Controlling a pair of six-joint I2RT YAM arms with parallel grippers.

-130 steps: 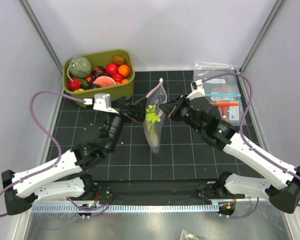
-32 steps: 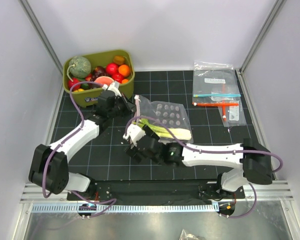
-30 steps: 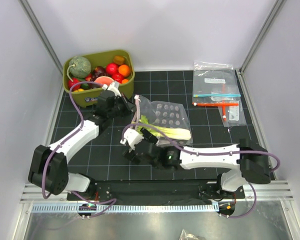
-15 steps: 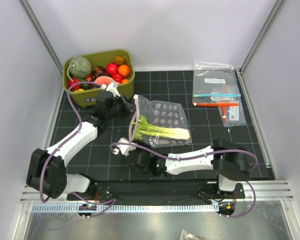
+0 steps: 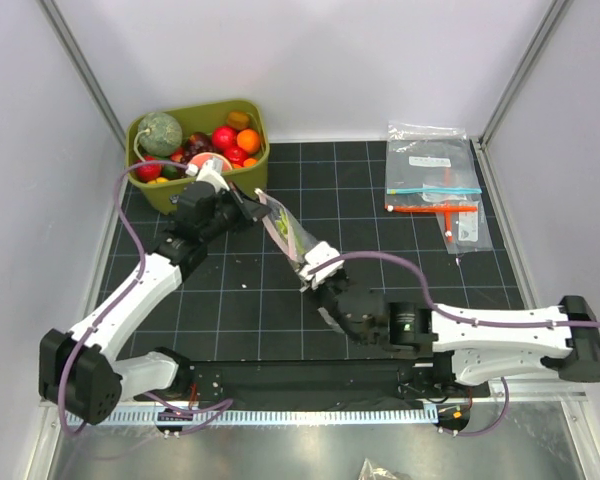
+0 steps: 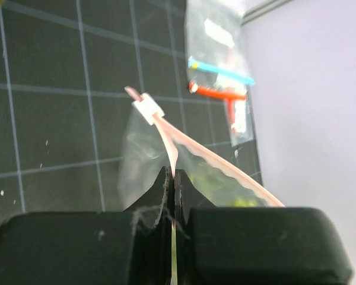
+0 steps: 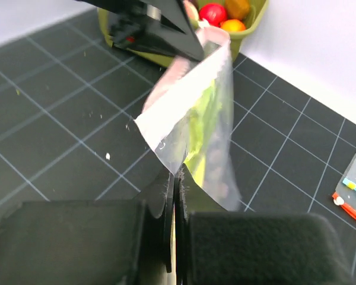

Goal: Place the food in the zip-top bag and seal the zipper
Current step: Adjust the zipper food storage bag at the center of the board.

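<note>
Left tool [image 5: 259, 196], right tool [image 5: 305, 270], pinching zip-top bag [image 5: 285, 229]

The zip-top bag [image 5: 287, 231], seemingly holding food [image 7: 203, 122], is central; bin [image 5: 244, 182] behind-left, spare bags [image 5: 435, 185] behind-right.

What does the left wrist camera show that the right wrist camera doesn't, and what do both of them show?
Only the left wrist view shows the small white slider clip on the thin pinkish zipper strip, which the left tool pinches shut. Only the right wrist view shows red and orange toy fruits in the olive-green plastic bin, and the right tool shut on a corner of the crinkly clear zip-top bag. Both show that bag with green food inside, the black gridded mat, and flat clear spare bags with blue and orange strips.
</note>
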